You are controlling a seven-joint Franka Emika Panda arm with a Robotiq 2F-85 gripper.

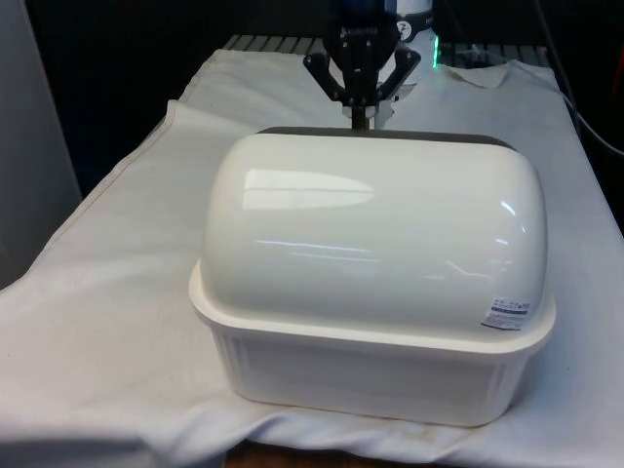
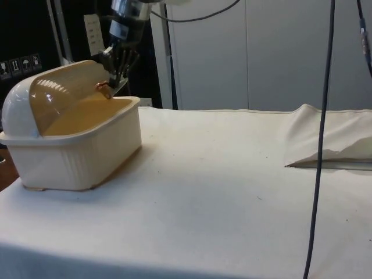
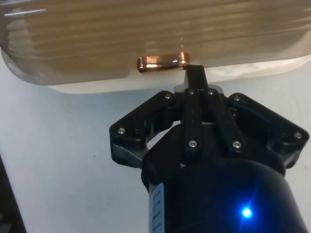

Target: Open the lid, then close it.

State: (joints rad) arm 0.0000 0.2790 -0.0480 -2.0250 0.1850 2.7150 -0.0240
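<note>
A cream bread box (image 1: 370,375) stands on the white cloth with its opaque domed back turned towards the front camera. In the side view the translucent amber lid (image 2: 64,90) is raised part-way, leaving a gap above the base's rim (image 2: 125,103). A small copper handle (image 3: 163,63) sits on the lid's lower edge (image 2: 103,87). My black gripper (image 3: 194,75) is shut, its joined fingertips touching the handle's end rather than clamping it. It reaches down behind the box (image 1: 360,117) and hangs over the rim (image 2: 112,86).
The cloth is bunched into a raised fold (image 2: 331,136) at the side view's right. A black cable (image 2: 321,145) hangs down in front of that camera. Open cloth (image 2: 221,174) lies beside the box.
</note>
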